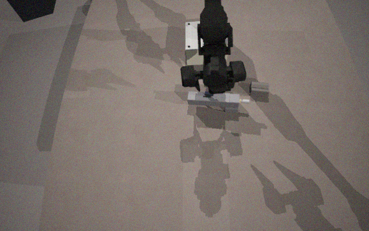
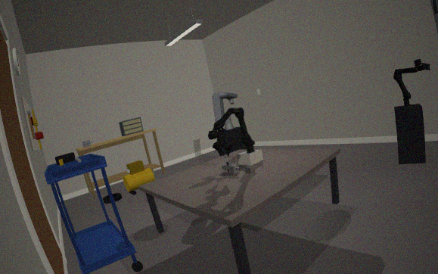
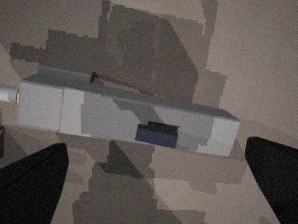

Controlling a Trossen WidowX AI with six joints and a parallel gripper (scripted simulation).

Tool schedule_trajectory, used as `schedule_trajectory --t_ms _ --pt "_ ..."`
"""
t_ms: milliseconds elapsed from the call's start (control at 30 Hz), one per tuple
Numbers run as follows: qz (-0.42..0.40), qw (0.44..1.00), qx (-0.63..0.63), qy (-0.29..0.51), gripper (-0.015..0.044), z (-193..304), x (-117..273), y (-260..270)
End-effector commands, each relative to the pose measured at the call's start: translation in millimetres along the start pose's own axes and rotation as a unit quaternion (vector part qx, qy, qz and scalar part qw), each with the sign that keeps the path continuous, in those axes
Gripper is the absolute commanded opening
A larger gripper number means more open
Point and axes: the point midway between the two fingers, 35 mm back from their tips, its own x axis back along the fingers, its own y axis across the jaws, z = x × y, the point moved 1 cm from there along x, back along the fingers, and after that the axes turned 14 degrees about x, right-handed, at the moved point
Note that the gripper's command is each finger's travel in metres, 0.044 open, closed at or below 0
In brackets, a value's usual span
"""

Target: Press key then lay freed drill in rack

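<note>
A long grey block (image 1: 215,103) (image 3: 100,116) lies across the table in front of the arm. The dark blue key (image 1: 208,94) (image 3: 156,135) sits at its upper face, near one long edge. The drill (image 1: 245,101) (image 3: 7,94), a pale cylinder with a yellow ring, sticks out of the block's right end in the top view, the left end in the wrist view. The small grey grooved block beyond its tip looks like the rack (image 1: 260,92). My gripper (image 3: 158,149) is wide open and empty above the block, its fingertips far apart, with the key between them in that view. Its fingertips are hidden in the top view.
A white box (image 1: 192,35) (image 2: 251,158) with dark screws stands behind the block, by the arm. The exterior view shows the table's edge (image 2: 290,189), a blue cart (image 2: 76,166) and a shelf bench (image 2: 116,141) beyond. Arm shadows cross the table.
</note>
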Motion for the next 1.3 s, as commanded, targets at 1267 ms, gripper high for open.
schedule_trajectory --t_ms 1267 --pt "-0.018 0.783 0.621 0.003 0.044 -46 -85 133"
